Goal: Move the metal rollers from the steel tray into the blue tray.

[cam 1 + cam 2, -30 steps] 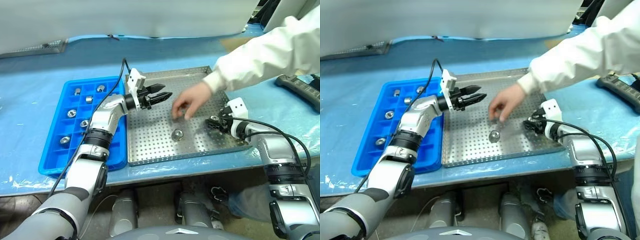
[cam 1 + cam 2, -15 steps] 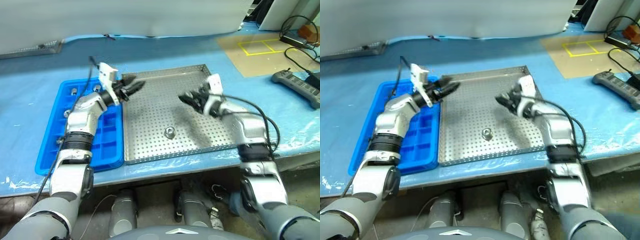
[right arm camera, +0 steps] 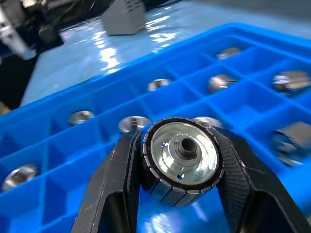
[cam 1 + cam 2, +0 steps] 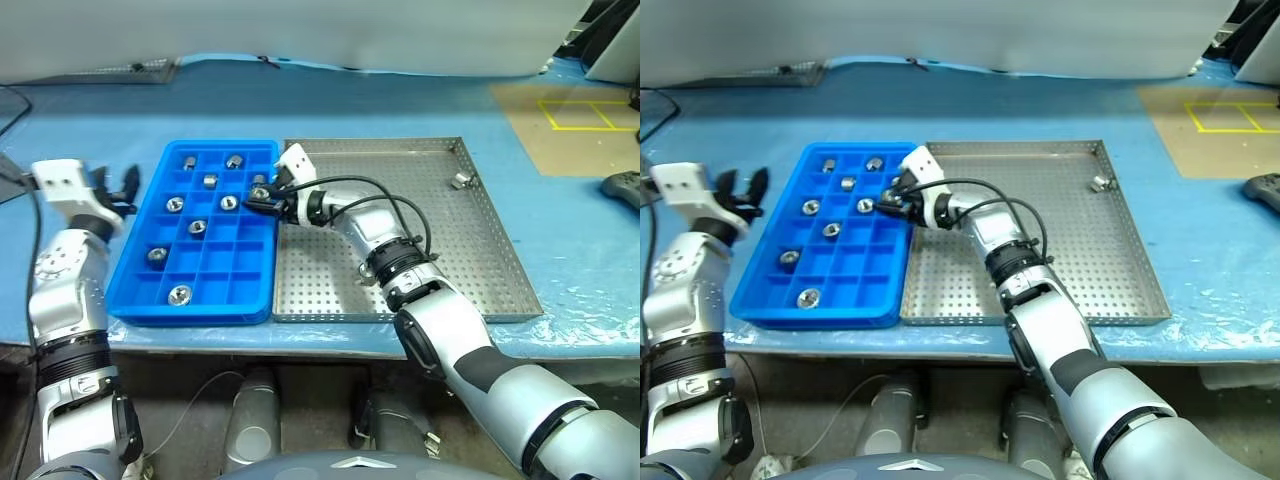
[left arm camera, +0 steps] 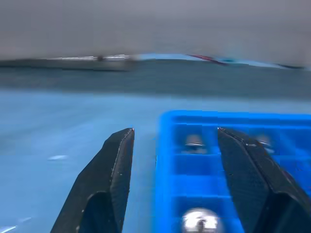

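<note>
Blue plastic sheeting [image 4: 330, 95] covers the long bench, and on it the blue tray [image 4: 140, 292] lies touching the left rim of the steel tray [image 4: 500, 290]. From the head cameras, the right gripper [image 4: 262, 198] reaches across the steel tray, and its fingers hover over the right edge of the blue tray's upper rows, closed around a metal roller. Other metal rollers [image 4: 180, 294] sit singly in several compartments, mostly in the upper half of the grid, with one in the bottom row. A small shiny piece [image 4: 461, 180] lies against the steel tray's far right rim; it may be another roller, though it is too small to be sure. Off to the left, the left gripper [image 4: 118, 190] hangs over the sheeting just beside the blue tray, its fingers apart and holding nothing. A dark handset [image 4: 623, 187] rests at the right edge of the bench. In the left wrist view, two black fingers [image 5: 104, 194] stand parted, with the blue tray's corner between them. In the right wrist view, the held roller [image 3: 182, 155] faces the camera, its centre hole visible, pinched on both sides above the compartments.
</note>
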